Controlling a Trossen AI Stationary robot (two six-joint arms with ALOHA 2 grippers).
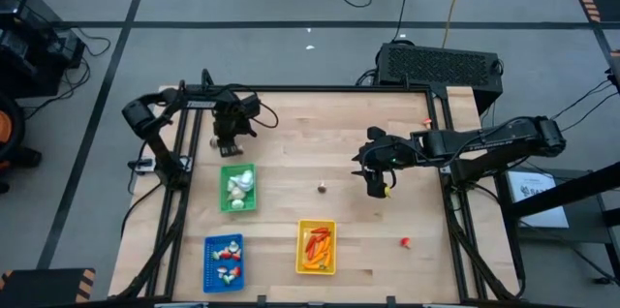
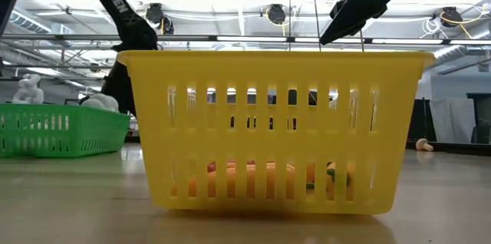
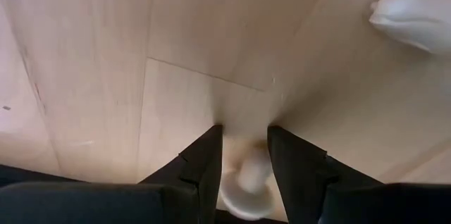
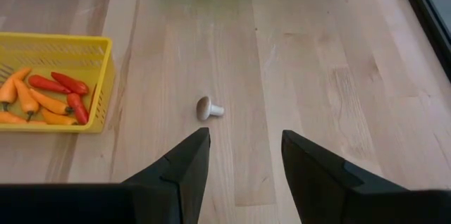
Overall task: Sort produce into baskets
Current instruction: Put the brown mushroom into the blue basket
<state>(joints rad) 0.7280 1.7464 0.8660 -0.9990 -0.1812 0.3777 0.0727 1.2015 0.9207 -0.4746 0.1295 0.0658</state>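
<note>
- Pale wood planks make up the table (image 1: 291, 143), with three baskets toward its near-left part in the high view.
- The green basket (image 1: 237, 190) sits at about 9 o'clock from the table's middle and holds white bulbs (image 1: 240, 185).
- The blue basket (image 1: 225, 261) lies at 7 o'clock near the front edge, with small red-and-white pieces (image 1: 227, 252) inside.
- The yellow basket (image 1: 316, 247) stands at 6 o'clock and holds orange and red peppers (image 4: 60, 83).
- The left gripper (image 3: 243, 175) is at 10 o'clock, just beyond the green basket, pointing down at the wood; its fingers (image 3: 204, 164) are narrowly set around a white mushroom-like piece (image 3: 246, 182), which sits between them.
- Another white piece (image 3: 412, 16) lies on the wood near that gripper.
- The right gripper (image 4: 243, 160) hangs at 3 o'clock of the table's middle, fingers parted with nothing between them.
- A small mushroom (image 4: 209, 108) lies on its side near the table's centre, ahead of the right gripper and apart from it.
- A small red piece (image 1: 405, 242) lies alone at 4 o'clock, well apart from the baskets.
</note>
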